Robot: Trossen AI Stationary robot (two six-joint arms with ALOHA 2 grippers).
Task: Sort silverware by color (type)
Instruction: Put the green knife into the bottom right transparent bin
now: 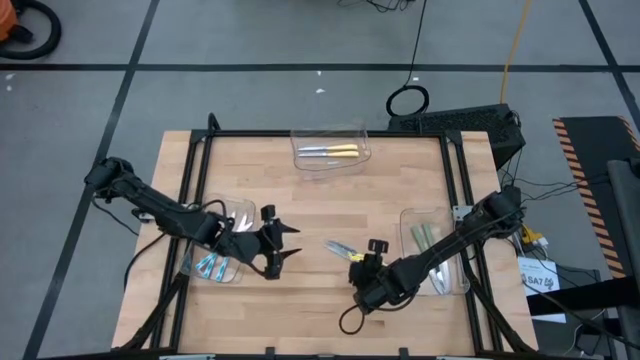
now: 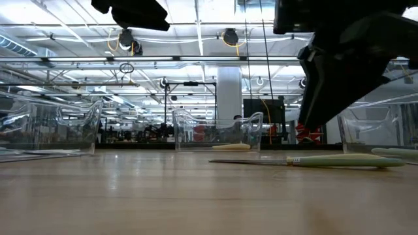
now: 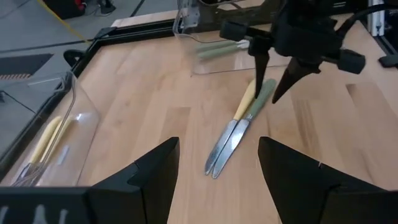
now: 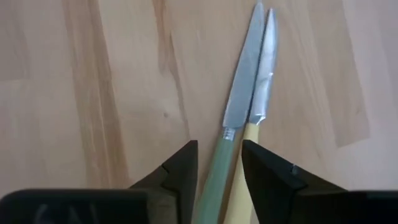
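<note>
your right gripper (image 4: 217, 171) is low over the middle of the wooden table (image 1: 300, 200), right above two knives that lie side by side. its two dark fingers (image 4: 180, 171) are spread a little. the handles of the green knife (image 4: 239, 112) and the yellow knife (image 4: 264, 81) both sit in the gap between the fingers. you can't tell if the fingers touch the handles. the two knives touch each other along their blades, and the shiny blades point away from the gripper. from the left wrist view you see the same pair flat on the wood, with the right gripper's finger tips coming down on each side of the handles.

your left gripper (image 1: 285, 243) is on the left part of the table, near the middle. its fingers are spread wide and hold nothing. it points at the two knives and is well apart from them.

there are three clear bins. the far bin (image 1: 330, 150) at the back edge holds yellow silverware (image 1: 335, 152). the left bin (image 1: 215, 262), just beside your left gripper, holds light blue silverware (image 1: 208, 265). the right bin (image 1: 432, 250) is partly under your right arm and holds green silverware (image 1: 420, 235).
</note>
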